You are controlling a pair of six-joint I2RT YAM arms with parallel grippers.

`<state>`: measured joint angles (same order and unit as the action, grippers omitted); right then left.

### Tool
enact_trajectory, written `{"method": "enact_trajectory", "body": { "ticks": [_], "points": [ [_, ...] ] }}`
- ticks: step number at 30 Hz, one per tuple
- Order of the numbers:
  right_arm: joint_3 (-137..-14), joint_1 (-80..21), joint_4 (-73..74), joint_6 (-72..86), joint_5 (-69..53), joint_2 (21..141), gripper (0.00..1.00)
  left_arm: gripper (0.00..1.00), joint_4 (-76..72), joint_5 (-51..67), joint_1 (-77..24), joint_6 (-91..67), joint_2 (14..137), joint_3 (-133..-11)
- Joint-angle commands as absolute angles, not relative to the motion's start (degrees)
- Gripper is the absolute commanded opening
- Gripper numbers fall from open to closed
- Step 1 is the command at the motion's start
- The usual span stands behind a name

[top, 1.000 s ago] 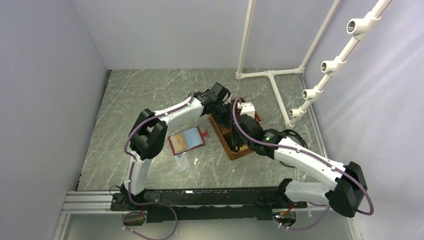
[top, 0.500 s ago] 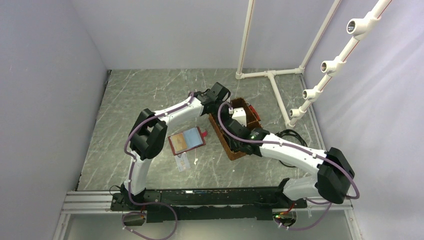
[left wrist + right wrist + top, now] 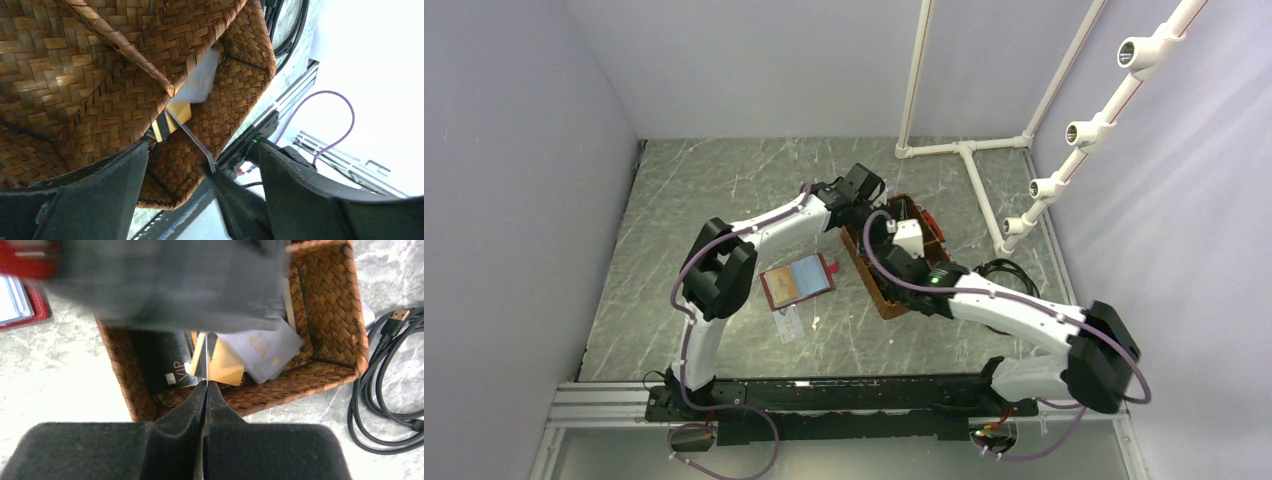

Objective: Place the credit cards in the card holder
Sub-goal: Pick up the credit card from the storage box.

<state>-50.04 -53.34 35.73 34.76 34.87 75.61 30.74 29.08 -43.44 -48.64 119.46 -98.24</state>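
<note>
A grey marbled table (image 3: 694, 200) between plain grey walls carries the work. Left of the woven basket (image 3: 350, 315) the card holder (image 3: 797, 281) lies open, inner slots up, and a loose card (image 3: 789, 322) sits on the table left of the basket and nearer the arm bases. Over the basket the left gripper (image 3: 202, 155) hangs with its jaws wide apart, holding nothing. The right gripper (image 3: 205, 387) reaches in at the basket's near side, jaws pressed together on the rim of an edge-on card (image 3: 206, 360), with a tan card (image 3: 227, 365) and a white-grey card (image 3: 265, 352) heaped beside it in the basket. The pinch takes only a sliver, so the card could pivot or slip on lifting. It could also catch the left fingers straddling it, or drag its neighbours out of the basket.
</note>
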Motion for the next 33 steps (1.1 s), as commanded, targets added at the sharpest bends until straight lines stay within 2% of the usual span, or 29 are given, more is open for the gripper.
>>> {"method": "enact_trajectory", "body": {
  "ticks": [1, 3, 4, 10, 13, 16, 19, 24, 26, 31, 33],
  "points": [
    [-43.9, -46.4, 26.8, 30.0, 22.6, 64.9, 0.0, 0.91, 28.0, 29.0, -41.9, -44.5, 113.3, -95.4],
    [-41.4, -41.1, 23.6, 29.2, 15.0, 60.5, 0.0, 0.99, 26.2, 31.5, -40.1, -44.4, 110.6, -92.9],
    [-40.7, -39.7, 21.9, 28.6, 10.3, 58.3, 0.0, 0.99, 23.2, 33.1, -39.3, -44.5, 108.9, -91.0],
    [-41.8, -36.7, 16.6, 26.8, -1.4, 51.0, 0.0, 0.99, 8.1, 41.8, -35.6, -46.3, 97.5, -78.5],
    [-42.2, -35.5, 11.4, 27.2, -11.2, 50.3, 0.0, 0.93, 7.4, 45.8, -34.7, -45.9, 95.7, -76.2],
    [-42.1, -34.5, 3.5, 30.1, -19.8, 50.8, 0.0, 0.93, -5.0, 49.2, -32.0, -48.8, 86.0, -64.2],
    [-43.1, -33.9, -6.0, 35.3, -28.0, 54.6, 0.0, 0.99, -17.0, 53.5, -28.2, -53.1, 75.2, -51.8],
    [-43.5, -34.3, -24.2, 45.0, -36.8, 62.6, 0.0, 0.99, -6.9, 49.3, -24.8, -49.6, 59.8, -44.8],
    [-43.9, -34.9, -28.3, 47.9, -39.4, 65.3, 0.0, 0.9, -9.1, 49.2, -24.2, -51.0, 56.8, -42.7],
    [-43.4, -36.2, -36.8, 52.6, -41.2, 69.5, 0.0, 0.55, -12.4, 49.6, -21.3, -55.9, 55.0, -39.5],
    [-43.4, -36.4, -38.4, 53.7, -41.4, 70.5, 0.0, 0.51, -10.9, 49.5, -20.1, -56.1, 54.5, -39.0]
  ]
}}
